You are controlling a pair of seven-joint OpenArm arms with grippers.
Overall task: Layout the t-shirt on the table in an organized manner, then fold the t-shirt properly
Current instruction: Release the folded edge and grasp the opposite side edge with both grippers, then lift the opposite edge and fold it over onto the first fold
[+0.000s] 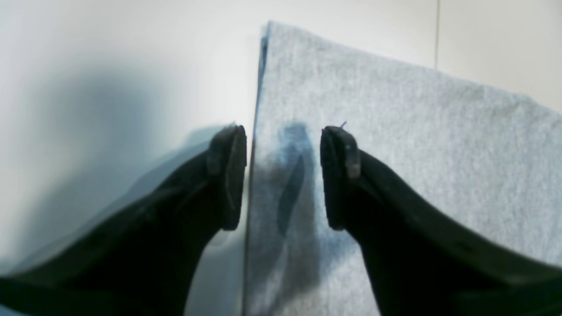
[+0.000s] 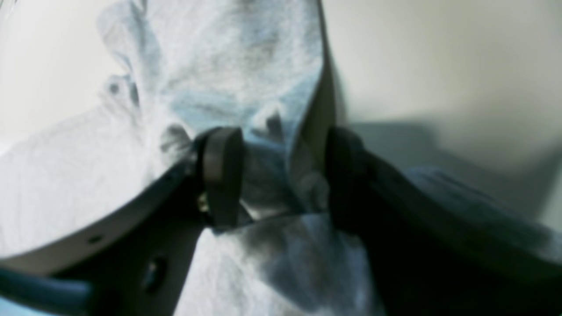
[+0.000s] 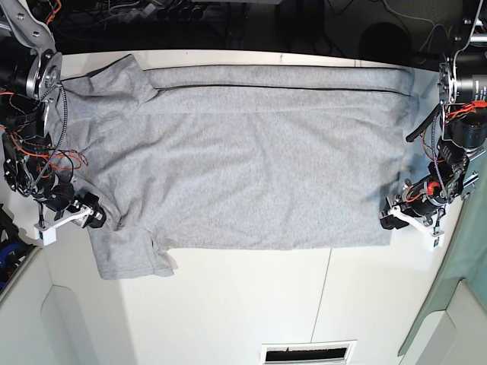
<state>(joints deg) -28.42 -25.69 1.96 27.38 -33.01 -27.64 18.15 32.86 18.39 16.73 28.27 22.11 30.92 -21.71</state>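
The light grey t-shirt (image 3: 251, 167) lies spread flat across the white table (image 3: 228, 304), with a long fold along its far side and its sleeves at the view's left. My left gripper (image 3: 392, 220) is at the shirt's near right corner. In the left wrist view it (image 1: 283, 175) stands open astride the shirt's straight edge (image 1: 395, 153), one finger over bare table (image 1: 109, 66). My right gripper (image 3: 91, 215) is at the near sleeve. Seen up close it (image 2: 283, 175) is open, with rumpled shirt fabric (image 2: 210, 66) lying between its fingers.
A thin dark seam (image 3: 323, 296) runs across the near half of the table. A slotted vent (image 3: 308, 353) sits at the front edge. Cables and dark gear line the back edge. The arm bases (image 3: 30, 68) (image 3: 464, 84) stand at both far corners.
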